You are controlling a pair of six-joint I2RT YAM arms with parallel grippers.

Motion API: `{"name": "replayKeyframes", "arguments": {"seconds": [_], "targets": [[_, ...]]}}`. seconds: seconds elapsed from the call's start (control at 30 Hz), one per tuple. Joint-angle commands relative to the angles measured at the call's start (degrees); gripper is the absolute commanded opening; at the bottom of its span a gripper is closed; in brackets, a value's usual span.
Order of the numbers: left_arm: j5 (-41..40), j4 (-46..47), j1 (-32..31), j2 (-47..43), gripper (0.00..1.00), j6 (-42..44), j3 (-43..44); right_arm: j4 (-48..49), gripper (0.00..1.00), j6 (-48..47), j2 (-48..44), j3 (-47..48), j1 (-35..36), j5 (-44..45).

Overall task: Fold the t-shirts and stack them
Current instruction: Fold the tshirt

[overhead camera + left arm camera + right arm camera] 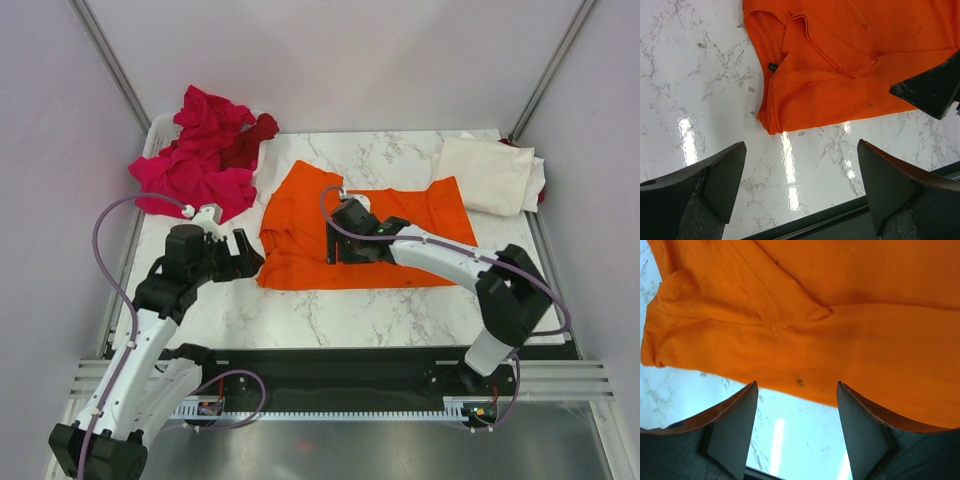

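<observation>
Orange t-shirt (pixel 295 215) lies spread on the marble worktop (pixel 350 310), about centre and partly folded. In the left wrist view you can see a sleeve flap turned in over the body and a small dark label (pixel 772 66) at the neck. The near hem runs roughly along the worktop's front edge, with bare marble between them.

Your left fingers (pixel 243 256) are spread wide with nothing in them. They hover over bare marble just beside the shirt's near-left corner and don't touch the cloth. In the left wrist view that corner (pixel 771 127) sits just beyond the tips.

Your right fingers (pixel 338 248) are over the middle of the orange shirt, near its front hem. In the right wrist view they stand apart. The hem crosses the gap between them, with orange cloth towards the tips and marble behind it. No cloth is pinched there, so they hold nothing. I can't tell whether the tips touch the cloth.

Pink t-shirts (pixel 190 170) are heaped crumpled at the far-left corner. A dark red t-shirt (pixel 255 135) is bunched on the pile's right side, touching it.

Cream t-shirt (pixel 490 175) lies folded at the far right. Its left edge is just beside the orange shirt's far-right sleeve. I can't tell whether they overlap.
</observation>
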Motion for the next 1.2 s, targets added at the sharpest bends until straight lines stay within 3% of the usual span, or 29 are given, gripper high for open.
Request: {"name": "replayKeyframes", "arguments": {"seconds": [0.0, 0.37, 1.17], "targets": [[-1.22, 2.0, 0.01, 0.13, 1.0, 0.66, -0.78, 1.3, 0.72, 1.18, 6.75, 5.95, 1.51, 1.99], [-0.95, 2.18, 0.01, 0.66, 1.0, 0.93, -0.78, 1.65, 0.66, 1.89, 18.7, 15.62, 2.93, 1.11], [-0.6, 2.44, 0.01, 1.71, 1.0, 1.28, -0.69, -4.77, 0.49, -1.63, 28.21, 24.51, 6.79, 13.24]]}}
